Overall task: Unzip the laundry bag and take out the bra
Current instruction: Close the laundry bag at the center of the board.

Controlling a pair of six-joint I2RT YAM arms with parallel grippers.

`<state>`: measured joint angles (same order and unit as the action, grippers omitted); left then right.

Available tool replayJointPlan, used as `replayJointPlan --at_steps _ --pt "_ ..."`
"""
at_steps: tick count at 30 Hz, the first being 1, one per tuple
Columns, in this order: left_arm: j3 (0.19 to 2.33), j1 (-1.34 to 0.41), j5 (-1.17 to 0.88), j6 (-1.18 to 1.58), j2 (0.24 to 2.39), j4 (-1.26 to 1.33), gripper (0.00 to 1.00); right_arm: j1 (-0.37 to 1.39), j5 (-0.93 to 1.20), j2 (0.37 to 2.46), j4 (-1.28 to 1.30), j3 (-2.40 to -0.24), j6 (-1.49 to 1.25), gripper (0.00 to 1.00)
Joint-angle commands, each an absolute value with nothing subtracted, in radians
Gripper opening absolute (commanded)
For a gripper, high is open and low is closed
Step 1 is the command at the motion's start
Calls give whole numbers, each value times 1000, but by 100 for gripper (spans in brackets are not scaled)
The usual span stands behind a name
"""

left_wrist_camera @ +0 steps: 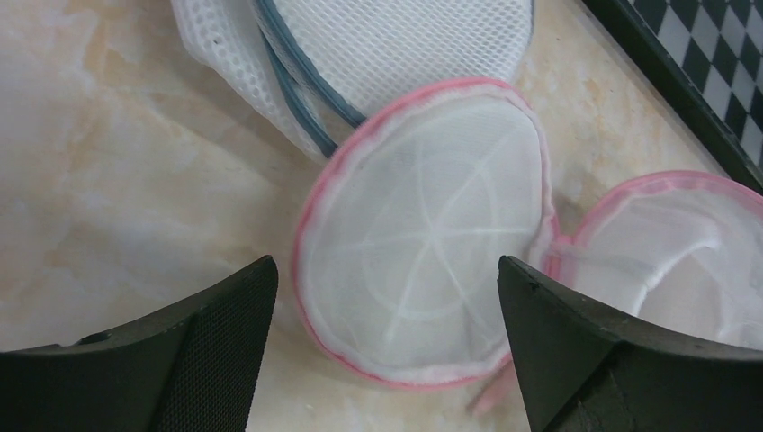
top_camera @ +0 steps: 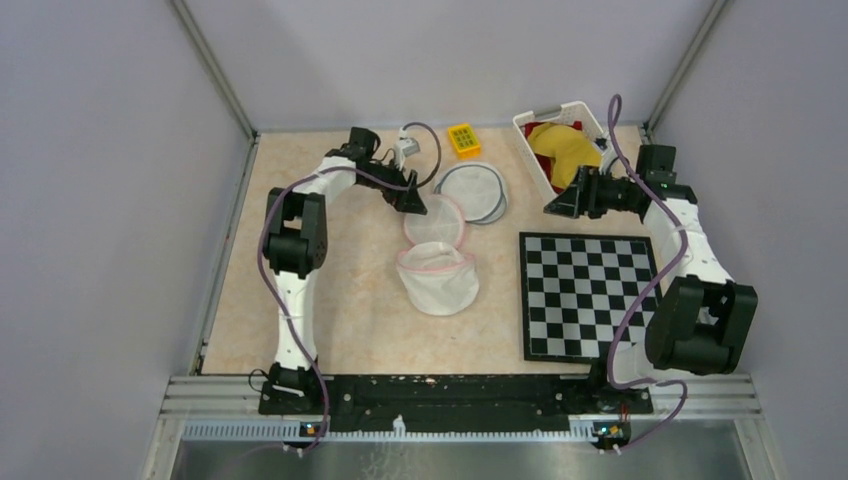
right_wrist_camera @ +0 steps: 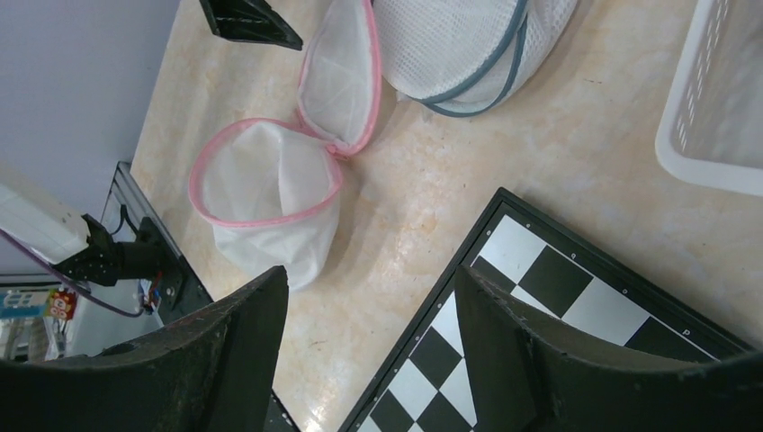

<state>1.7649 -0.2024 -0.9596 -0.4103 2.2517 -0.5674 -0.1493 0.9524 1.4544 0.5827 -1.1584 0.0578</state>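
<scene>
The white mesh laundry bag with pink trim lies unzipped on the table, mouth facing away from the arms. Its round lid is flipped back. Nothing shows inside the bag in the right wrist view. My left gripper hovers open just over the lid, its jaws spanning the lid without touching it. A yellow padded piece that looks like the bra lies in the white basket. My right gripper hangs open and empty next to the basket, above the chessboard's corner.
A second mesh bag with grey trim lies behind the lid and touches it. A yellow box sits at the back. The chessboard covers the right side. Red fabric also sits in the basket.
</scene>
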Motion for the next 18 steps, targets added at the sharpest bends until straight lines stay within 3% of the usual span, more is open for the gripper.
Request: replayJointPlan --at_steps 1,8,10,12,13,18 --pt "1875 -212 -941 -433 2321 -538 97 -155 988 1405 550 -1152 37 67" --pt "1909 -229 -931 -451 2361 -530 97 -155 979 1385 591 -1167 64 67" --pt "1909 -229 -951 -454 2359 -527 93 -155 978 1382 595 -1167 66 67" --pt "1920 -229 -982 -451 2360 -540 79 -155 977 1376 592 -1162 61 67" --pt "1925 -229 -1001 -451 2353 -550 65 -155 975 1372 591 -1161 59 67" --pt "1865 -229 -1021 -486 2258 -600 20 -155 966 1351 597 -1165 60 67"
